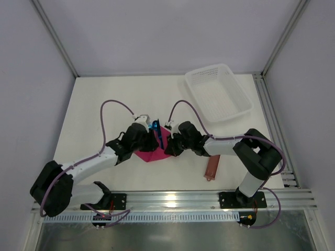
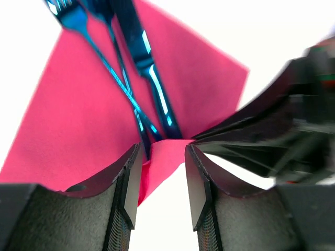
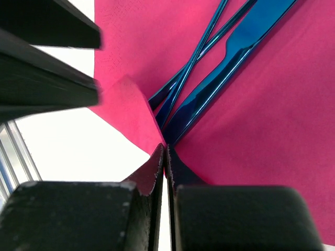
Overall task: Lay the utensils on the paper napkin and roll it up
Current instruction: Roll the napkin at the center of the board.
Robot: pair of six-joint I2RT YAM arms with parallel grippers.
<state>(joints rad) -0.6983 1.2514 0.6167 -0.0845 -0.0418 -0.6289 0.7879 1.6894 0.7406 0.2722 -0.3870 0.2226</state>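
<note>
The magenta paper napkin lies between my two grippers, near the table's middle. Several blue utensils lie across it with their handles bunched together; a fork is among them. The napkin's near corner is folded up over the handle ends. My left gripper is open; the folded flap sits in the gap, touching neither pad. My right gripper is shut on the napkin's fold, right at the handle ends. The two grippers face each other closely.
A white mesh basket stands at the back right. A flat reddish-brown sleeve lies near the front edge beside the right arm. The right gripper's fingers crowd the left wrist view, and the left gripper's fingers the right wrist view.
</note>
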